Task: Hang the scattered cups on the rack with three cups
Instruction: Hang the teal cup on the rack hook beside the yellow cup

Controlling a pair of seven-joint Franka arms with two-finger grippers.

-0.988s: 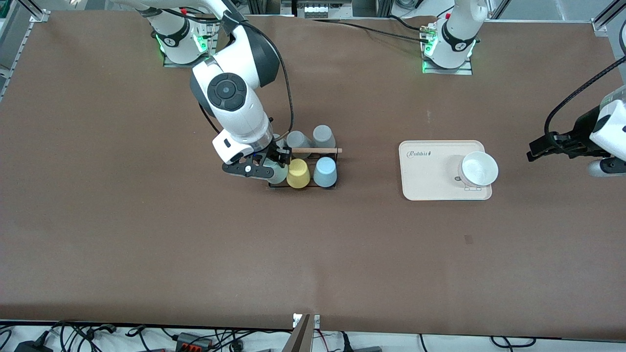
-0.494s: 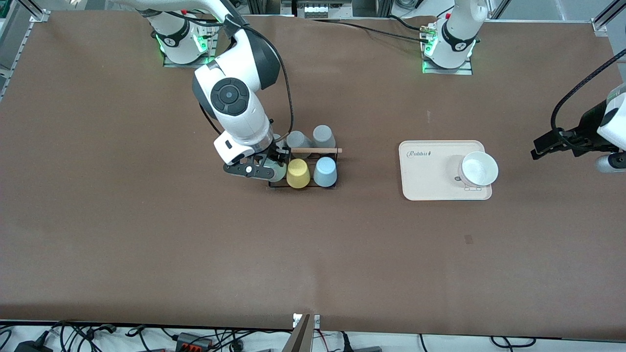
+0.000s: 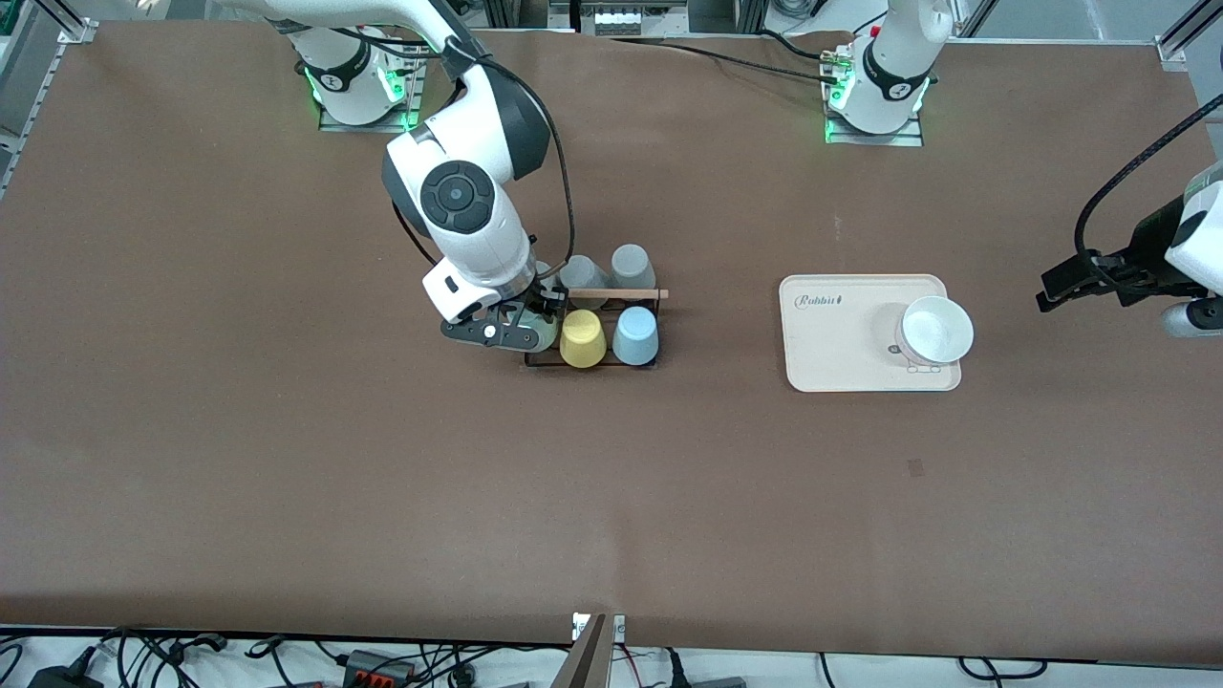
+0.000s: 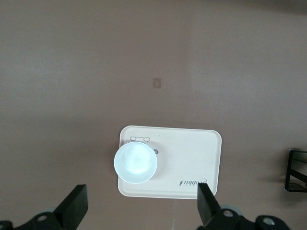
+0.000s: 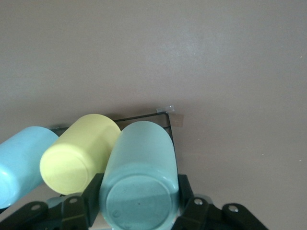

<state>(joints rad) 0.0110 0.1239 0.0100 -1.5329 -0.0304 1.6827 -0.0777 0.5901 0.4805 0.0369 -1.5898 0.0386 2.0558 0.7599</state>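
Note:
The black wire rack (image 3: 646, 364) with a wooden rod (image 3: 621, 293) stands mid-table. A yellow cup (image 3: 582, 338) and the light blue cup (image 3: 635, 335) hang on its side nearer the front camera, three grey cups (image 3: 583, 275) on its farther side. My right gripper (image 3: 541, 329) is shut on the pale mint green cup (image 3: 548, 335) at the rack's end toward the right arm. In the right wrist view the mint cup (image 5: 139, 177) sits between the fingers (image 5: 186, 191), beside the yellow cup (image 5: 79, 153) and blue cup (image 5: 21, 158), over the rack's wire (image 5: 165, 117). My left gripper (image 3: 1051, 287) is open and empty.
A cream tray (image 3: 831, 334) with a white bowl (image 3: 936, 330) lies toward the left arm's end of the table. The left arm waits above the table beside it; its wrist view shows the tray (image 4: 192, 158), the bowl (image 4: 135, 163) and the rack's edge (image 4: 295, 170).
My right gripper has shifted slightly toward the rack with the mint cup in it. The left gripper drew back a little from the tray, then held still.

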